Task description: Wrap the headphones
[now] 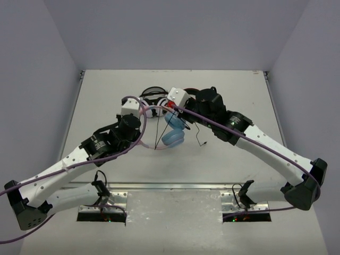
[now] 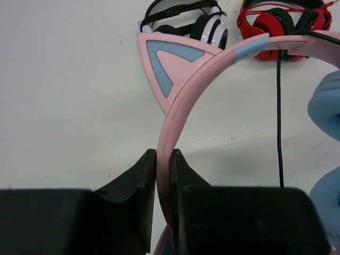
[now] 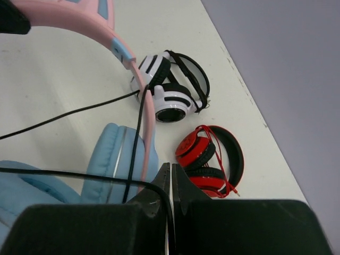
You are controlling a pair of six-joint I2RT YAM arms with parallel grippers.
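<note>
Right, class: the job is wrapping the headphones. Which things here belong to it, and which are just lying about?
Job:
pink cat-ear headphones
black cable
left gripper, gripping the headphones
right gripper, pinching the cable

Lying about:
white-and-black headphones
red-and-black headphones

A plain white surface [image 1: 106, 95] fills the middle of the top view, matte and evenly lit, with only soft, faint shadows. Three bare grey-lilac walls close it in: the back wall [image 1: 175, 32] at 12 o'clock, the left wall [image 1: 32, 79] at 9 o'clock, the right wall [image 1: 308, 79] at 3 o'clock. A pale metal strip [image 1: 175, 186] crosses the surface towards 6 o'clock.
</note>
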